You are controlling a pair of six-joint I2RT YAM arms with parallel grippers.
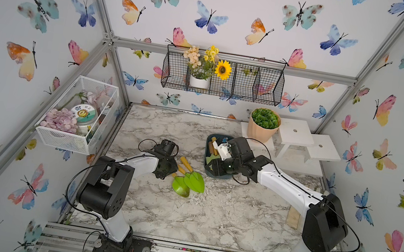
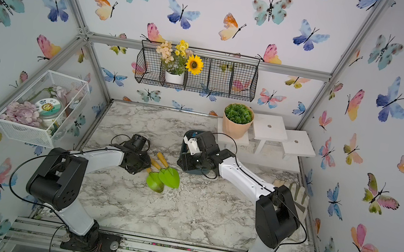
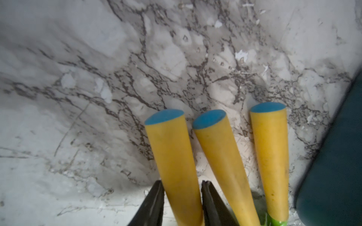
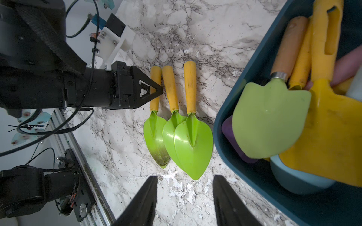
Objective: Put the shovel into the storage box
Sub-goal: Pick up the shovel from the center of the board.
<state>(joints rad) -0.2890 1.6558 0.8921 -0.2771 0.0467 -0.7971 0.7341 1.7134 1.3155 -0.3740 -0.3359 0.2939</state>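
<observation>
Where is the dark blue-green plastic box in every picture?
In both top views: the dark teal plastic storage box sits mid-table, mostly under the right arm.
Left wrist: a dark teal corner beside three yellow handles.
Right wrist: beside the shovels, holding tools.
Shared landmark: three green-bladed, yellow-handled shovels.

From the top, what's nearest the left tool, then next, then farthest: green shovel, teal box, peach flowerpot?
1. Green plastic shovel with yellow handle: its handle is gripped in the left tool.
2. Dark teal plastic storage box: right of the tool, past the other shovels.
3. Peach ribbed flowerpot: far back right.
</observation>
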